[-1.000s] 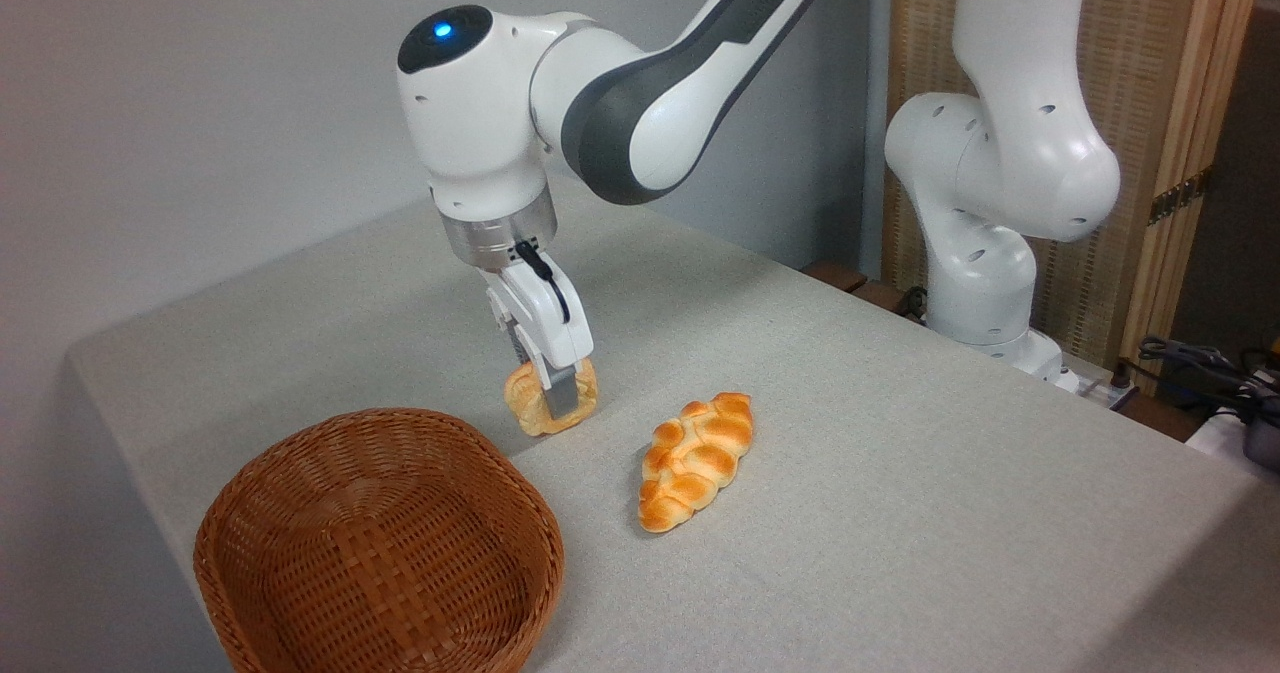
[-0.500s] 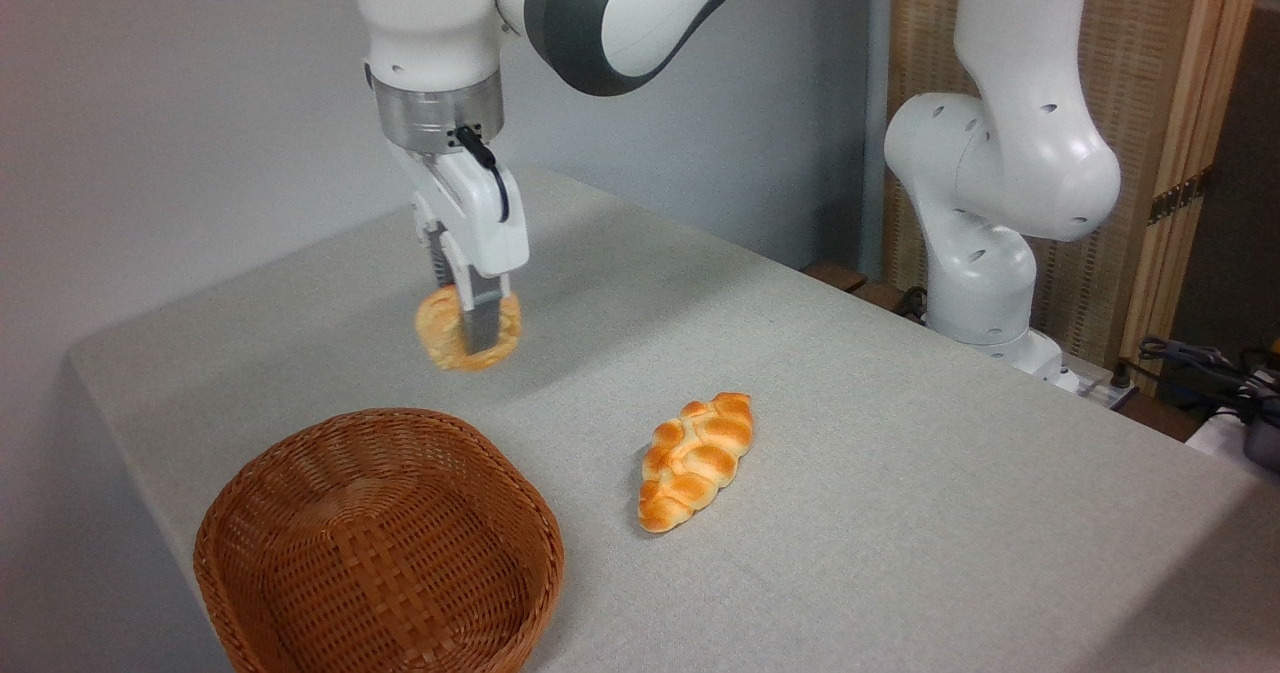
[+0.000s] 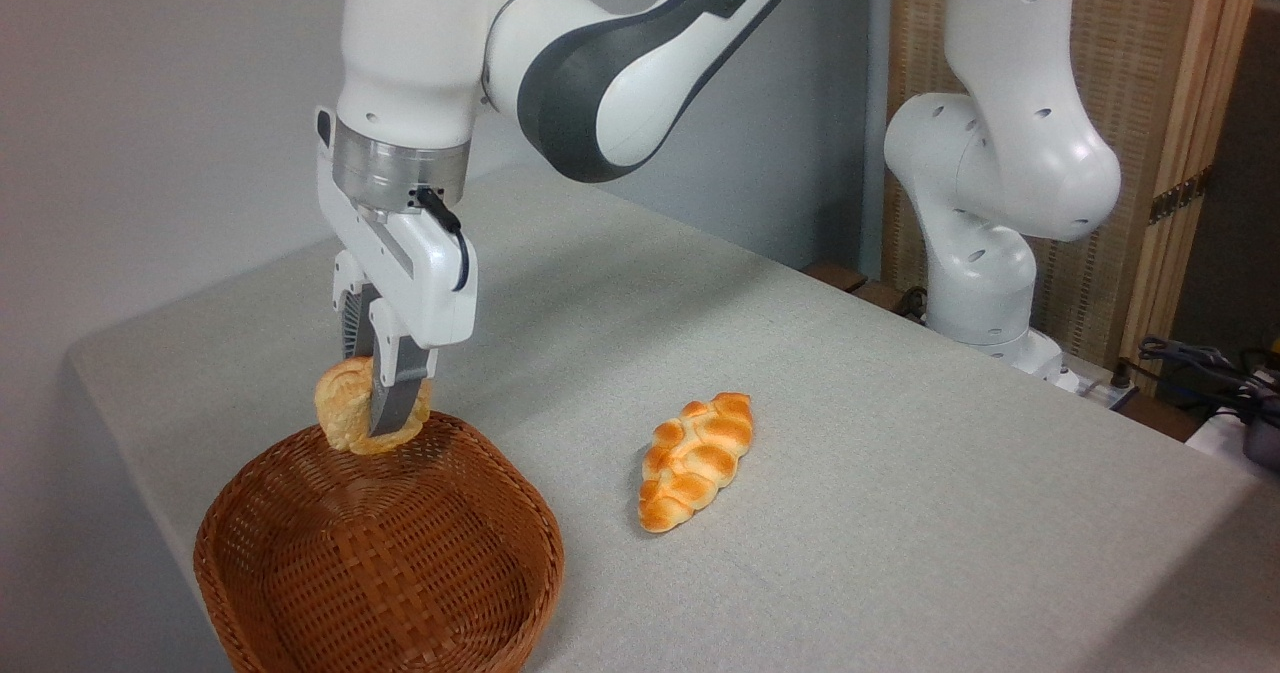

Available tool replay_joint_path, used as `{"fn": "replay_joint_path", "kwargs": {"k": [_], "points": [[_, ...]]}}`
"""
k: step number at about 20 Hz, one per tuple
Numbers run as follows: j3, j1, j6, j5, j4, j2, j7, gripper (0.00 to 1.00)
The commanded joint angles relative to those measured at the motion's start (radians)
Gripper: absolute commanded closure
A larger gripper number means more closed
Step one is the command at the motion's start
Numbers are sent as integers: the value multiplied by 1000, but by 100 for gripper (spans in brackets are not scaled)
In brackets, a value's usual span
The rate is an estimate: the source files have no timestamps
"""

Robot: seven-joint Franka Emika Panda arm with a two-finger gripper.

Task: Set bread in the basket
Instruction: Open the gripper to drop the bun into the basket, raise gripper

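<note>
The hand (image 3: 385, 408) pinches the round, bumpy golden bread (image 3: 345, 415) over the back rim of the woven brown basket (image 3: 380, 553). A twisty braided loaf (image 3: 695, 460) lies on the gray counter (image 3: 900, 473).

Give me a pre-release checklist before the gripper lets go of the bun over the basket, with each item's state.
1. Grip: gripper shut on the bun, fingers either side: ok.
2. Bun clear of the table: lifted, ok.
3. Bun over the wicker basket: it hangs at the far rim, not the middle; whether it is inside the rim: cannot tell.
4. Basket interior free: nothing in it, ok.
5. Braided loaf out of the way: lies on the table to the right, apart from the basket, ok.
6. Drop height: cannot tell from this one view.
</note>
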Motion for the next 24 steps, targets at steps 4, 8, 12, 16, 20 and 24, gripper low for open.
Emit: {"fn": "replay_joint_path", "kwargs": {"k": [4, 8, 12, 16, 20, 24], "points": [[5, -5, 14, -29, 11, 12, -11, 0], [3, -7, 12, -30, 11, 14, -14, 0], [0, -7, 5, -24, 12, 9, -74, 0], [6, -5, -116, 17, 23, -24, -75, 0], [8, -4, -377, 82, 128, -35, -104, 0], [8, 12, -431, 108, 150, -49, -137, 0]]}}
